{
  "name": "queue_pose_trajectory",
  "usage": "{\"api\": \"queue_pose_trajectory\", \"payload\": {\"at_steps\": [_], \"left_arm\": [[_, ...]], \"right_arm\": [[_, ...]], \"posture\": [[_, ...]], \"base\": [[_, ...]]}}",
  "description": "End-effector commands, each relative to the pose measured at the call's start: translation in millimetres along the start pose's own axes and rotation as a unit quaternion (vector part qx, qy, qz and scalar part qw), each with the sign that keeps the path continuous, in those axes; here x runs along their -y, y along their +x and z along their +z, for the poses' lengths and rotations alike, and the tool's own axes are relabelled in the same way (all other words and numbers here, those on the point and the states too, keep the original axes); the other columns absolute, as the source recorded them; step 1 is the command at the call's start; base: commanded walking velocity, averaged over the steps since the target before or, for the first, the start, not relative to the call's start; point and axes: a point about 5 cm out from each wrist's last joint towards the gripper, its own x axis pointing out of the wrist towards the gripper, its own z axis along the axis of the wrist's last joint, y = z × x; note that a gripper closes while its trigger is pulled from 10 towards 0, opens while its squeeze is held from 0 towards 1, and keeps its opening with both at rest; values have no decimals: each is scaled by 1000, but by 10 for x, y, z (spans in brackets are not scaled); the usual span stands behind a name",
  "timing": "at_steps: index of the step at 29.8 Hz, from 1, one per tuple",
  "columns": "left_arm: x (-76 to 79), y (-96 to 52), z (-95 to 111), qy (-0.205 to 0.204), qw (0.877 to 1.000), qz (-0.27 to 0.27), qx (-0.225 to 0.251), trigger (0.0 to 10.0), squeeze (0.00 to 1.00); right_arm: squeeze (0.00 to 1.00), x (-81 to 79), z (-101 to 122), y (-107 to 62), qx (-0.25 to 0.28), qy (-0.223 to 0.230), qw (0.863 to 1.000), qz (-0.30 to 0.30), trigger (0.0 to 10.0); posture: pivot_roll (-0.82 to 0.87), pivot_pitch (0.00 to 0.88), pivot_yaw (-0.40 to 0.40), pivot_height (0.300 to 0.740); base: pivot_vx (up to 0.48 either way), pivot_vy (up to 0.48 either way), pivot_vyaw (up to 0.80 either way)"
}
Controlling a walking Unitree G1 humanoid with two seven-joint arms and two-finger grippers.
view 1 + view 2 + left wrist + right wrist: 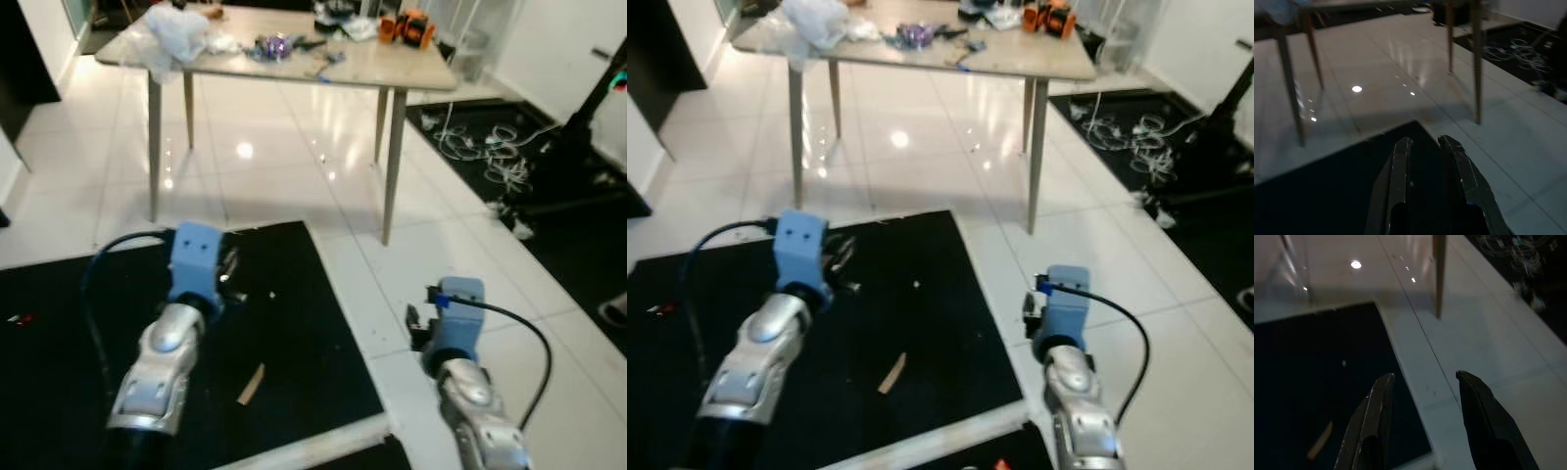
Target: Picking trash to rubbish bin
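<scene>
Both arms fwd, left over black mat (294,323), right over white tiles, left gripper (1425,147) narrow, right gripper (1422,382) spread

Head pair looking forward and down from standing height over black mat (294,323), white tiles and table (392,73) farther off. Wrist views well above the floor, facing along black fingers (1400,181) toward table legs; mat edge shared.
</scene>
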Motion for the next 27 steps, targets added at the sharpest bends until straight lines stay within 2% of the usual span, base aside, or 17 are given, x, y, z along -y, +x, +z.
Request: {"api": "queue_pose_trajectory", "payload": {"at_steps": [1,12,19,27], "left_arm": [[-23,-41,-84,1,1000,3,-17,10000,0],[-27,-38,-55,3,1000,-1,-12,10000,0],[-21,-34,-51,5,1000,-3,-12,10000,0],[-13,-21,-51,7,1000,-4,-12,10000,0]], "right_arm": [[0,-41,-47,-19,-6,3,1000,6,10000],[0,-2,-67,-23,-8,11,1000,3,10000],[0,47,-64,-17,-6,14,1000,-6,10000],[0,104,-33,1,1,13,1000,-13,10000]], "posture": [[-86,107,-19,740],[-81,87,-22,740],[-85,77,-18,740],[-89,76,-16,740]], "base": [[424,0,0],[423,0,0],[423,0,-750],[422,0,0]]}}
